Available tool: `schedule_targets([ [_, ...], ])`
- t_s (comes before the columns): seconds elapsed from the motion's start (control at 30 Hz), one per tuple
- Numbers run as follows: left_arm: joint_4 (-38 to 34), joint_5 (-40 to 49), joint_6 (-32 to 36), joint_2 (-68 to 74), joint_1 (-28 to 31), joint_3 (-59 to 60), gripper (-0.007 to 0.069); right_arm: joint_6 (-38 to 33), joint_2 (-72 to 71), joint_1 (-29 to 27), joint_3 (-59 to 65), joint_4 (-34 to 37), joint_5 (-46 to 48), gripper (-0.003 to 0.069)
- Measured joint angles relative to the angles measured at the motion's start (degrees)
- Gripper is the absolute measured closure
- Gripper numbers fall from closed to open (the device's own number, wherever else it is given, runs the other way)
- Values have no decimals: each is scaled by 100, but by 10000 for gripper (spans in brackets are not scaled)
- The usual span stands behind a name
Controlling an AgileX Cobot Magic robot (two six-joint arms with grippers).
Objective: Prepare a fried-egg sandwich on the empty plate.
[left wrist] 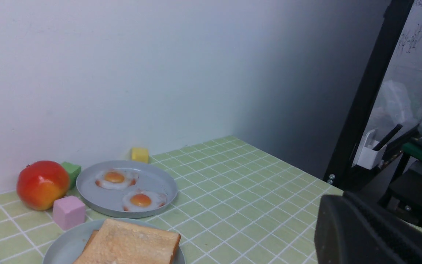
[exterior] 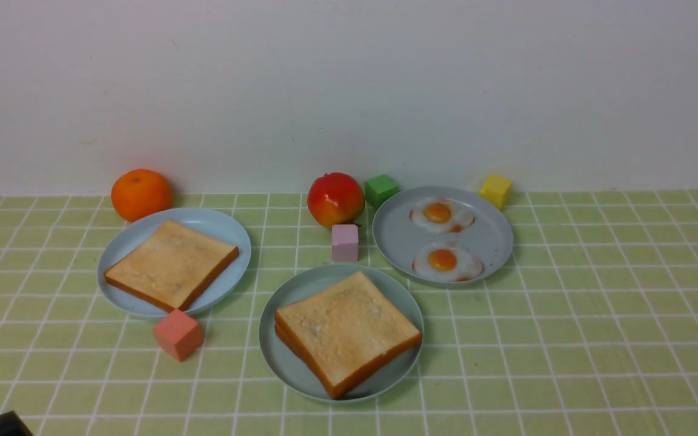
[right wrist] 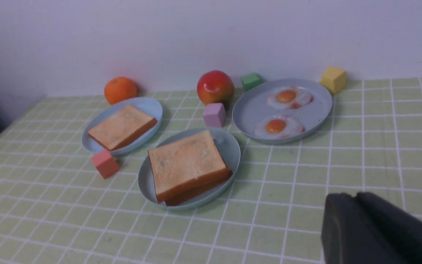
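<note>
The pale mint-green plate (exterior: pixel 300 290) sits front and centre with two golden toast slices (exterior: pixel 346 330) stacked on it; what lies between them is hidden. A third toast slice (exterior: pixel 170 263) rests on the light blue plate (exterior: pixel 216 224) at the left. Two fried eggs (exterior: pixel 440 215) (exterior: pixel 446 261) lie on the grey plate (exterior: pixel 397 233) at the back right. My left gripper (left wrist: pixel 343 196) is shut and empty, well away from the plates. My right gripper (right wrist: pixel 355 195) is also shut with nothing in it, hanging over bare cloth nearer than the egg plate. Only a bit of my left gripper shows in the front view.
An orange (exterior: pixel 141 194) and a red apple (exterior: pixel 335 198) stand by the back wall. Pink (exterior: pixel 345 242), green (exterior: pixel 381 189), yellow (exterior: pixel 495 190) and salmon (exterior: pixel 178 333) cubes lie around the plates. A black frame post (left wrist: pixel 368 91) rises past the table's right edge.
</note>
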Motion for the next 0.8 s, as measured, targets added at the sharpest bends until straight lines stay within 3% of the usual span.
schedule_targets([
  [0.33,17,184,-19,0,0,35,638,258,0,0,1572,621,-3076,588],
  [0.7,17,195,-19,0,0,35,638,285,0,0,2489,617,-3290,575],
  [0.8,17,200,-19,0,0,35,638,121,-13,-176,2769,148,-3288,593],
])
